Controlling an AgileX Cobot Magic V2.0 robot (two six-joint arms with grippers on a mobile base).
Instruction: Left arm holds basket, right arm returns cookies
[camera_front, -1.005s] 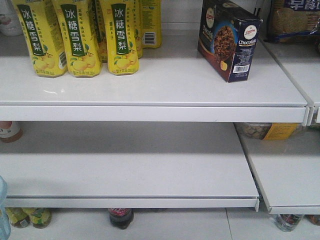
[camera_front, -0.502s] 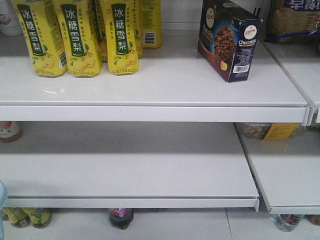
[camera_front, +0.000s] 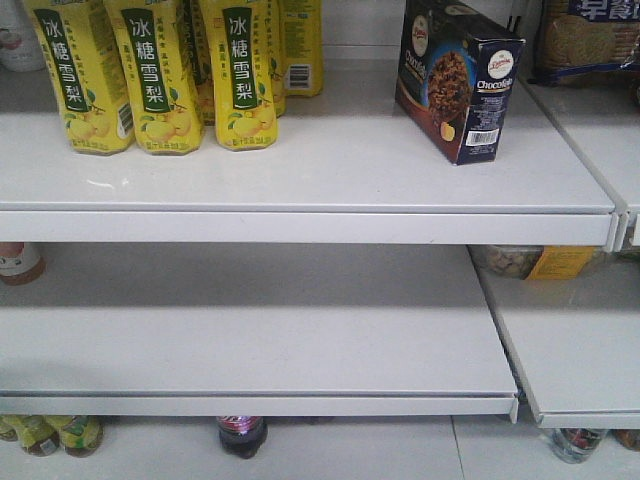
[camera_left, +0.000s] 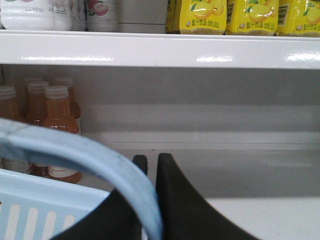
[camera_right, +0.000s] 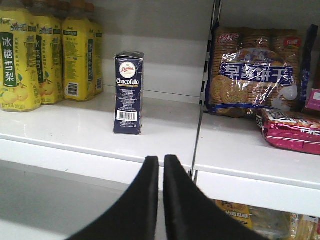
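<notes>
The cookies (camera_front: 455, 85), a dark navy "Chocofello" box, stand upright on the upper shelf (camera_front: 300, 170), right of middle, free of any gripper. In the right wrist view the cookies (camera_right: 128, 92) are ahead and to the left of my right gripper (camera_right: 161, 161), which is shut with nothing between its jaws and sits below the shelf's front edge. My left gripper (camera_left: 150, 160) is shut on the thin handle (camera_left: 100, 160) of the light blue basket (camera_left: 30, 220), whose slotted wall fills the lower left of that view.
Yellow drink cartons (camera_front: 150, 75) line the upper shelf's left part. Biscuit packs (camera_right: 250, 75) and a red packet (camera_right: 292, 131) lie on the neighbouring shelf to the right. Orange bottles (camera_left: 55, 125) stand behind the basket. A lower shelf (camera_front: 250, 330) juts out beneath.
The sliver of light blue at the lower left edge of the front view has slid out of the frame. The cookies have not moved.
</notes>
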